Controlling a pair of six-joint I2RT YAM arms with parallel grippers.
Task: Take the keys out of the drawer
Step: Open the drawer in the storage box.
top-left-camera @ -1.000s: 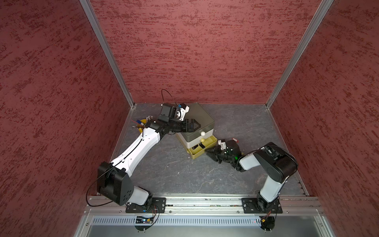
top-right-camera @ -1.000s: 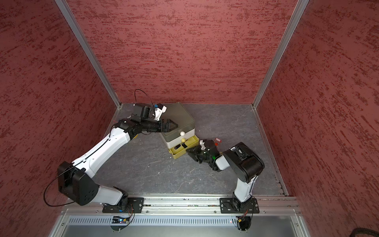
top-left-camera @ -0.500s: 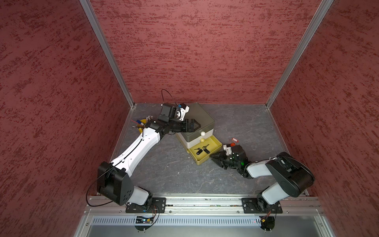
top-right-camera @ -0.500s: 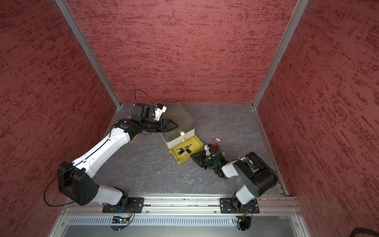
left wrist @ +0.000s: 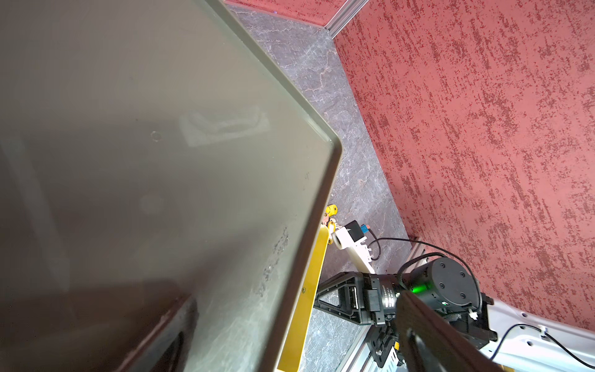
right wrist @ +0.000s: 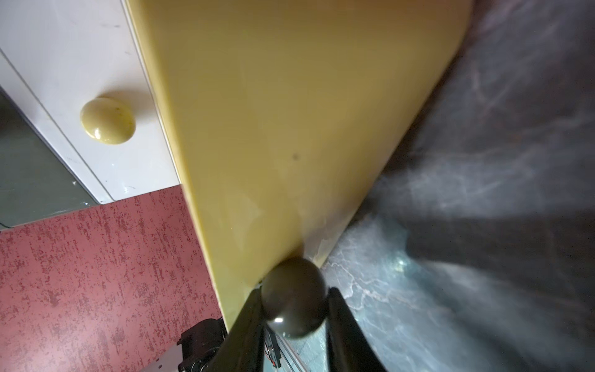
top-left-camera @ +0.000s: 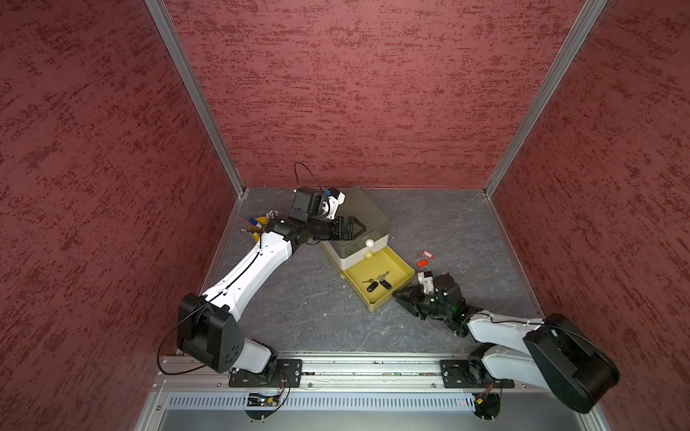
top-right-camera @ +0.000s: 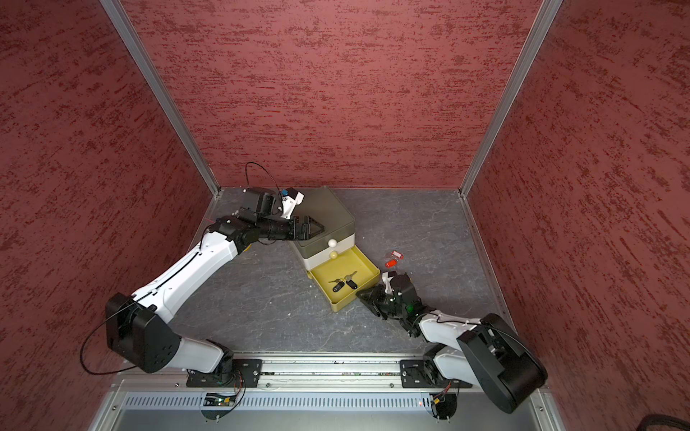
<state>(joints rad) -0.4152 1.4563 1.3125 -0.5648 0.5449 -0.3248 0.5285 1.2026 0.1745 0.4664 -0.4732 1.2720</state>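
The yellow drawer is the lowest one of a small grey-green cabinet and stands pulled out. Two keys with black tags lie inside it. Another two keys with red tags lie on the floor to its right. My right gripper is shut on the drawer's dark round knob at its front wall. My left gripper lies on the cabinet's top with its fingers spread apart, holding nothing.
A yellow cup with pens stands at the back left by the wall. Above the open drawer, two shut drawers carry pale knobs. Red walls close in three sides, and a metal rail runs along the front.
My right gripper has drawn the drawer out toward the front right, and the black-tagged keys have come into view. The right gripper has stayed at about the same height. The left arm has stayed put.
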